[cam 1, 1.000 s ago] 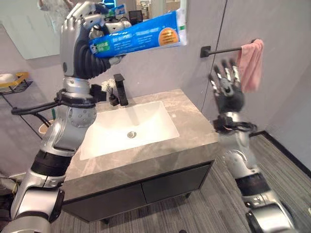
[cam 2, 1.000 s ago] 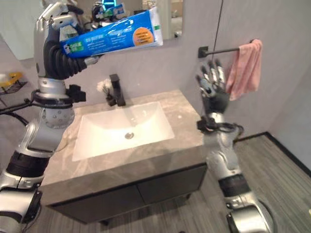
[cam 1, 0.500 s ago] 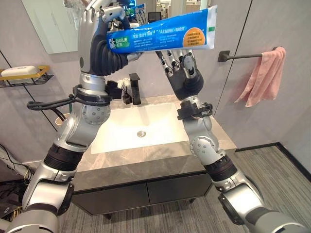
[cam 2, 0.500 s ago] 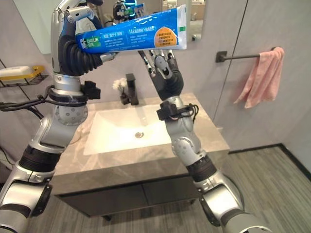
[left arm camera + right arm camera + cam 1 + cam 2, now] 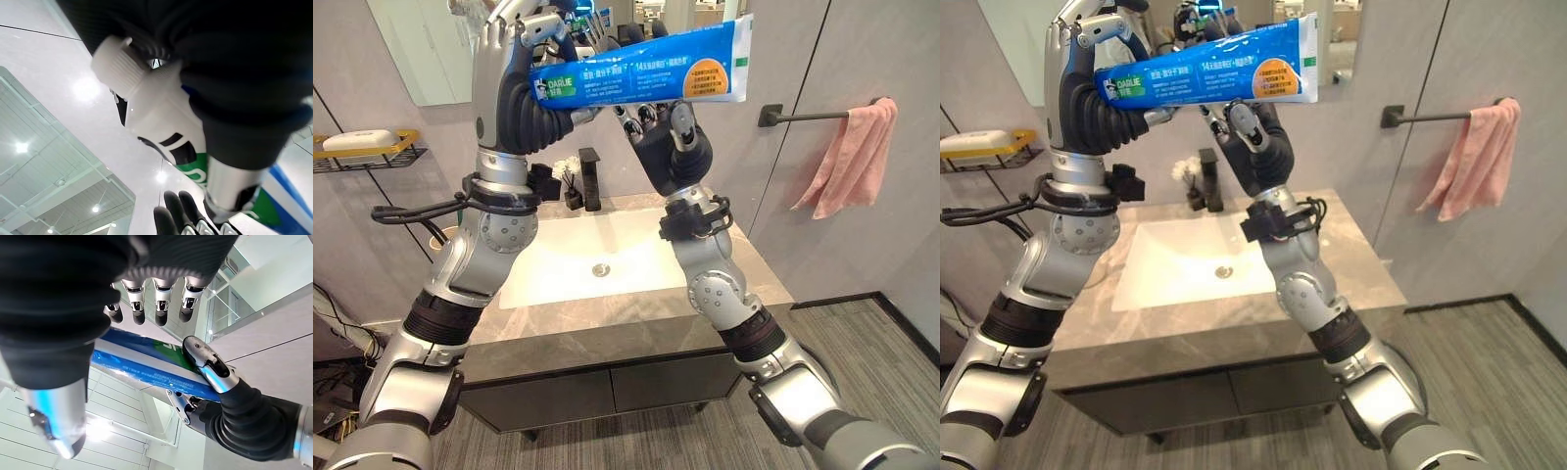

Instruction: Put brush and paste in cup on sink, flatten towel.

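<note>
My left hand (image 5: pixel 524 44) is raised to head height and is clamped around the cap end of the toothpaste tube (image 5: pixel 646 73). In the left wrist view the white cap (image 5: pixel 115 66) projects past my curled fingers. The tube lies almost level, with its flat crimped end pointing toward my right side.

Change in the last second: my right hand (image 5: pixel 1252 137) has swung from beside the towel rail, across the counter, to a position just under the middle of the tube. In the last half second it has closed in only a little further. The camera has also shifted, so the whole scene has slid sideways.

Right hand pose: forearm steep, palm turned up, fingers (image 5: pixel 157 303) straight and spread. In the right wrist view the tips stand just short of the tube and are not wrapped round it. I judge this to be the approach to a two-handed grip or a handover, with contact not yet made.

Task status: the tube is in the air, well above the sink (image 5: pixel 597 257), and not in a cup. I cannot make out a cup for certain; small items stand beside the black faucet (image 5: pixel 590 176). I cannot see a toothbrush. The pink towel (image 5: pixel 857 152) hangs bunched at the end of the rail (image 5: pixel 803 115), not yet flattened.
</note>
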`<state>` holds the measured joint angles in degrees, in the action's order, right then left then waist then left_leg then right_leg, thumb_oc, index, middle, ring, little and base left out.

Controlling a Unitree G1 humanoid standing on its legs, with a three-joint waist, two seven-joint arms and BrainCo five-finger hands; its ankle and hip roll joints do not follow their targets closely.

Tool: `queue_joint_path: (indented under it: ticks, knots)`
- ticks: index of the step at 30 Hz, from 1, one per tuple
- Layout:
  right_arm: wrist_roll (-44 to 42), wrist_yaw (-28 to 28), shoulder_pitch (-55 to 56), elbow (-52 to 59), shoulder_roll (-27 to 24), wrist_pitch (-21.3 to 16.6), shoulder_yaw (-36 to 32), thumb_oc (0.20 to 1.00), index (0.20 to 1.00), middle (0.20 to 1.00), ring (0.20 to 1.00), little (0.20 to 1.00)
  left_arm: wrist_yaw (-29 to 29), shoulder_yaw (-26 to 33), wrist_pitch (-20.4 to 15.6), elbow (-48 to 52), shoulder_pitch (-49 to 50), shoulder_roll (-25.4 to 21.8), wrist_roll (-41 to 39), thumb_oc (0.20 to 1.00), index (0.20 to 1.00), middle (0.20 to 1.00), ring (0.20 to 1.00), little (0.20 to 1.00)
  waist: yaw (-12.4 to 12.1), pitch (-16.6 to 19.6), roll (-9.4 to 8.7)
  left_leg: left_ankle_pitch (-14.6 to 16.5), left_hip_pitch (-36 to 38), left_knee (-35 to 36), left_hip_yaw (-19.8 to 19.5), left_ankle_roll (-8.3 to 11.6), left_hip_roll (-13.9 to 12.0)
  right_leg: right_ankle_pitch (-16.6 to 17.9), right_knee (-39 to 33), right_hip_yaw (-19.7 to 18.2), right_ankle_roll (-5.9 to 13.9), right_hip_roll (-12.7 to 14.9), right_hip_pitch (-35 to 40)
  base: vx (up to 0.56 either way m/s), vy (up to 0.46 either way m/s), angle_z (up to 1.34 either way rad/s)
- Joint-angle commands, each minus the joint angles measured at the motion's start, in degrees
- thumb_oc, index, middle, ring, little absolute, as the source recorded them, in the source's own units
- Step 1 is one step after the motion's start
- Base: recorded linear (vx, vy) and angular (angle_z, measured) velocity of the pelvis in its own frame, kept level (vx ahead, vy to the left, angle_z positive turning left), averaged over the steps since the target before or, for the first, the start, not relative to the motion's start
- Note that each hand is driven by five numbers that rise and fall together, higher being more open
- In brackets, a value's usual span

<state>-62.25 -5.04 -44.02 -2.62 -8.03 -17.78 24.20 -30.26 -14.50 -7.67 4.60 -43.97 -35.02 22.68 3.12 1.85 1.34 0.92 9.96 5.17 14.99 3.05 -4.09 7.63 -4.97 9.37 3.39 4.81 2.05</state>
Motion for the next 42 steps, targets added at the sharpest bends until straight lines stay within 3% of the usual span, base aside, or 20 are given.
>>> queue_joint_path:
  ticks: [1,18,19,23,24,34,35,36,42]
  knots:
    - [0.5,0.2,-8.0,1.1,1.4,-3.4,-1.7,1.000,1.000,1.000,1.000,1.000,-0.9,-0.2,-1.3,-1.0,-5.7,-2.8,-0.8,0.200,0.200,0.200,0.200,0.200,-0.9,0.5,-3.41,0.5,0.2,-0.2,-0.9,-0.66,-0.3,-1.0,0.0,-1.1,4.25,3.4,4.5,0.00,0.000,0.00]
    - [1.3,2.7,-10.0,1.5,3.2,-4.7,-2.4,1.000,1.000,1.000,1.000,1.000,1.6,1.0,-3.5,1.2,2.3,0.9,-6.2,0.200,0.200,0.200,0.200,0.200,-1.5,0.1,-4.24,0.6,0.0,-0.2,-1.2,-1.03,-0.1,-0.9,0.0,-1.0,4.19,3.7,4.6,0.00,0.000,0.00]
    - [1.3,2.7,-9.9,1.6,3.1,-4.7,-2.3,0.809,0.809,0.809,0.809,0.809,1.6,1.0,-3.5,1.3,2.5,1.0,-6.3,0.200,0.200,0.200,0.200,0.200,-1.5,0.2,-4.23,0.6,-0.1,-0.2,-1.3,-1.03,0.0,-0.9,0.0,-1.0,4.17,3.7,4.6,0.00,0.000,0.00]
    - [1.1,2.6,-9.5,1.5,3.5,-4.6,-2.2,0.357,0.357,0.357,0.357,0.357,1.7,1.2,-3.6,1.3,2.9,1.3,-6.6,0.200,0.200,0.200,0.200,0.200,-1.5,0.3,-4.21,0.7,-0.1,-0.2,-1.3,-1.06,0.0,-0.9,0.0,-0.9,4.13,3.7,4.5,0.00,0.000,0.00]
    - [1.1,2.8,-9.3,1.2,3.6,-4.7,-2.2,0.200,0.200,0.200,0.200,0.200,1.6,1.3,-3.7,1.3,2.9,1.5,-6.8,0.200,0.200,0.200,0.200,0.200,-1.5,0.2,-4.17,0.6,-0.1,-0.2,-1.3,-1.03,0.0,-0.9,0.0,-0.9,4.10,3.7,4.5,0.00,0.000,0.00]
    - [1.3,4.0,-8.0,0.7,4.3,-5.4,-2.8,0.200,0.200,0.200,0.200,0.200,1.0,1.1,-3.7,1.5,2.4,2.5,-7.3,0.200,0.200,0.200,0.200,0.200,-1.2,0.1,-4.07,0.6,-0.1,-0.2,-1.6,-1.08,0.0,-0.9,0.0,-0.7,3.92,3.6,4.8,0.00,0.000,0.00]
    - [1.4,4.2,-7.9,0.6,4.2,-5.6,-3.0,0.200,0.200,0.200,0.200,0.200,0.8,1.3,-3.6,1.6,2.5,2.6,-7.3,0.376,0.376,0.376,0.376,0.376,-1.2,0.1,-4.07,0.6,0.0,-0.2,-1.6,-1.09,0.0,-0.9,0.0,-0.7,3.91,3.6,4.9,0.00,0.000,0.00]
    - [1.4,4.7,-7.5,0.8,4.6,-6.0,-3.6,0.200,0.200,0.200,0.200,0.200,-0.2,1.7,-3.2,1.7,2.9,3.1,-6.8,1.000,1.000,1.000,1.000,1.000,-1.3,0.1,-4.09,0.7,0.0,-0.2,-1.7,-1.12,0.0,-1.0,0.0,-0.7,3.86,3.5,5.0,0.00,0.000,0.00]
    - [0.7,6.4,-3.8,1.4,6.7,-7.7,-6.2,0.200,0.200,0.200,0.200,0.200,0.5,4.5,-3.0,4.5,10.0,3.0,-7.5,1.000,1.000,1.000,1.000,1.000,-1.8,-0.2,-3.82,0.8,0.1,-0.2,-2.4,-1.29,0.0,-1.3,0.1,-0.4,3.61,3.4,5.3,0.00,0.000,0.00]
